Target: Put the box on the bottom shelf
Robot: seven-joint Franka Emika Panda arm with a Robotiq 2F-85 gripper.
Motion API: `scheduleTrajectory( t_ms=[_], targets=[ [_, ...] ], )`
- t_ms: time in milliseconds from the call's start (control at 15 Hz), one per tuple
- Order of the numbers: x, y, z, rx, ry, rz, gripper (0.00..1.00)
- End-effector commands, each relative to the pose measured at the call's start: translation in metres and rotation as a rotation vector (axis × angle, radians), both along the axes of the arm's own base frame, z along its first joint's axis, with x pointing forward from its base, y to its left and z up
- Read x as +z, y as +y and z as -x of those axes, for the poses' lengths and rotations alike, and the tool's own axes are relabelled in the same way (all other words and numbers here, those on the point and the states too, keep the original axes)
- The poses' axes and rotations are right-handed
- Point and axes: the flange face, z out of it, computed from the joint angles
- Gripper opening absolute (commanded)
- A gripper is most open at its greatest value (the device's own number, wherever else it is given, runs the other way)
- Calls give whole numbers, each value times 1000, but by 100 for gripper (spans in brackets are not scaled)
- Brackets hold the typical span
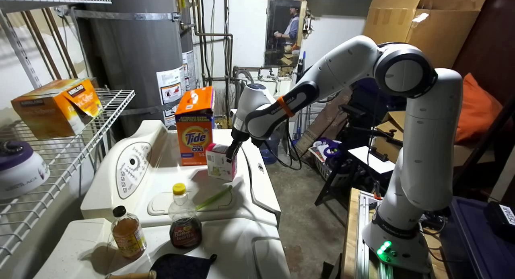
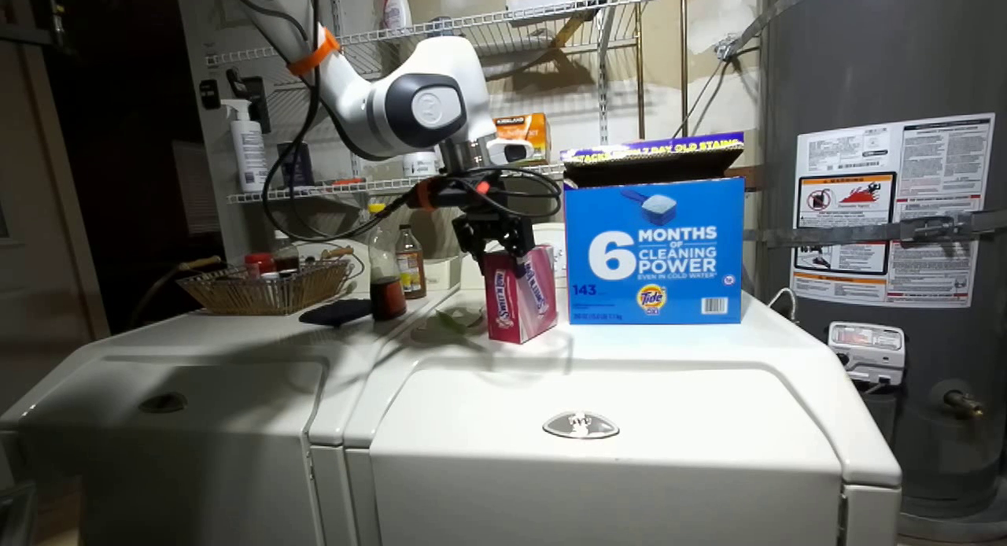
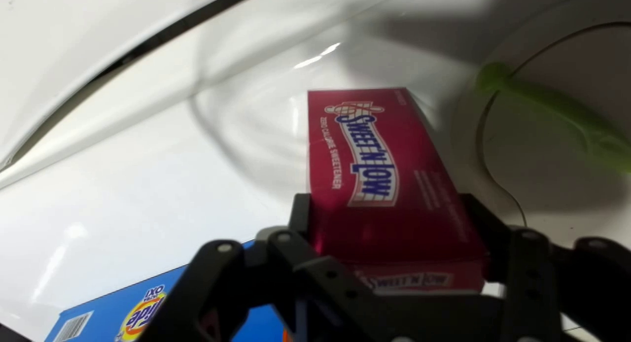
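The black two-fingered pincer (image 3: 389, 215) holds the small pink-and-white upright cardboard box (image 3: 372, 169), its fingers against opposite sides; whether the box's foot, beneath the pincer, touches the glossy white appliance (image 2: 692, 389), one of two side by side, cannot be told. A tall orange-and-blue cardboard detergent box (image 1: 196, 138) stands near the pincer, so a careless sideways swing could strike it and twist the load. Because the fingers take only the upper part, the foot may catch the front rail of the white wire-grid bottom shelf (image 1: 82, 148), well apart from the pincer, and tip; too firm a squeeze could crumple the cardboard. Counted near the pincer: one pink box, one detergent box, one slim green utensil (image 1: 213, 198). Farther from it: one black-capped amber bottle (image 1: 128, 232), one yellow-capped syrup bottle (image 1: 184, 230); on the shelf, among other things, one yellow-orange cardboard carton (image 1: 52, 110) and one round purple-lidded white tub (image 1: 24, 174), which a hasty entry might shove.
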Motion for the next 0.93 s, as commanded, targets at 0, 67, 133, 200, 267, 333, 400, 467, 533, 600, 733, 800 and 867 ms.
scheduleTrajectory(
  t_ms=[0, 67, 133, 200, 267, 333, 400, 467, 533, 600, 733, 800, 867],
  targets=[
    [5, 3, 0, -4, -1, 16, 71],
    [5, 3, 1, -4, -3, 16, 71],
    [6, 3, 1, -5, -4, 16, 71],
    [7, 4, 1, -4, -6, 16, 71],
    [8, 5, 2, -3, -7, 14, 72],
    [10, 6, 3, -1, -10, 15, 73],
    [11, 8, 3, 3, -12, 15, 74],
    [13, 10, 4, 7, -15, 16, 74],
    [16, 12, 5, 12, -19, 18, 74],
    [18, 14, 6, 19, -22, 20, 73],
    [24, 21, 7, 33, -33, 25, 71],
    [28, 24, 7, 41, -41, 30, 70],
    [33, 27, 8, 49, -50, 36, 70]
  ],
)
